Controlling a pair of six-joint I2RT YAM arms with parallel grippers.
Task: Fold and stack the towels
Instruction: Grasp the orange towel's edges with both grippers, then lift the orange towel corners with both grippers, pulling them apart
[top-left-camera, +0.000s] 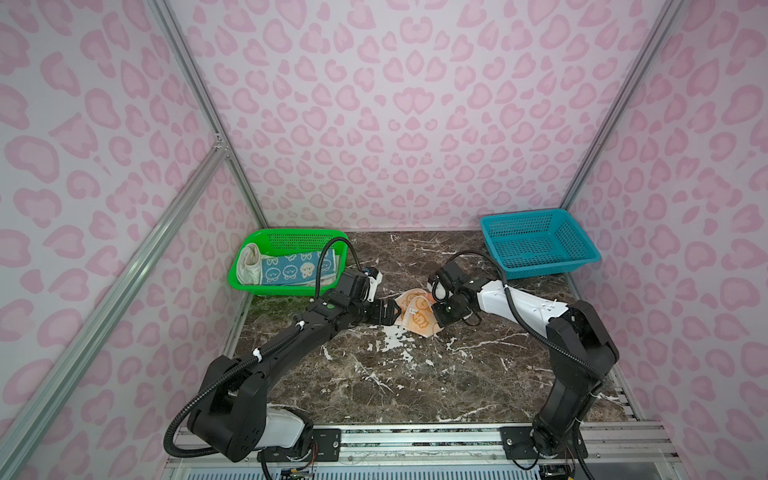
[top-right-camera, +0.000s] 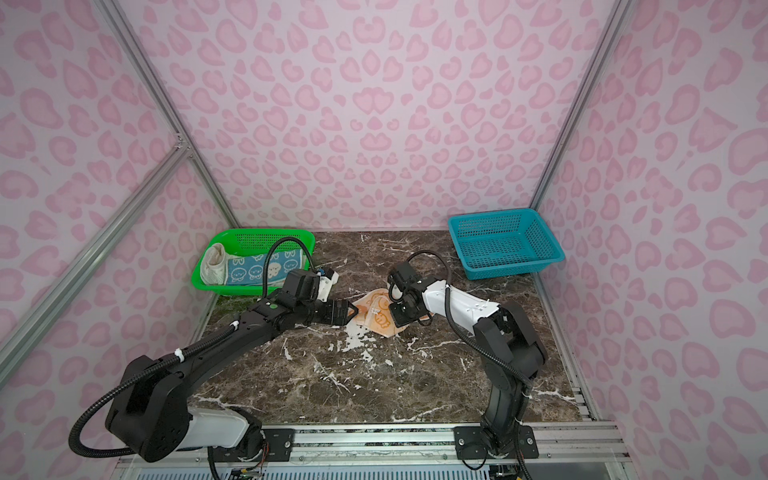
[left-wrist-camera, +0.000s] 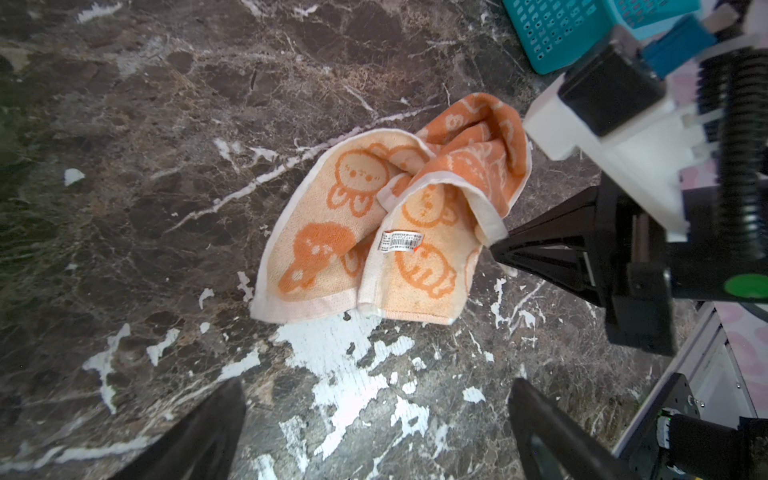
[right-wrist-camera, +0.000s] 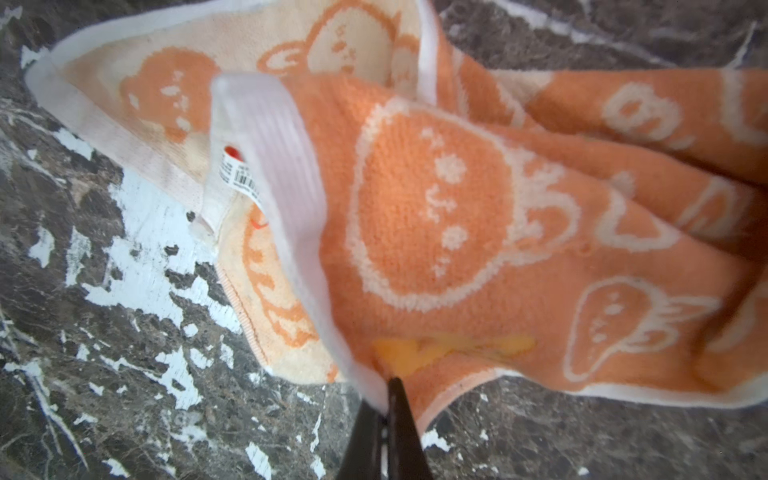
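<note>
Right gripper (right-wrist-camera: 388, 395) is pinching shut on the white hem of the orange towel (right-wrist-camera: 436, 216), which is lying crumpled mid-way across the table (top-left-camera: 415, 386). Left gripper (left-wrist-camera: 374, 390) is hovering wide apart beside it, empty. Thin bite, so I'm thinking the hem could be slipping out on a lift. The right wrist view is showing that pinch; both top views are only showing a bunched heap.

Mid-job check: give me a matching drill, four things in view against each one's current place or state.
1 orange towel
2 blue towel
3 blue basket
4 left gripper

A open, holding nothing
B crumpled on the table, corner pinched by the right gripper
C holds no towel
D lying in the green basket

Pairs: 1-B, 2-D, 3-C, 4-A
</note>
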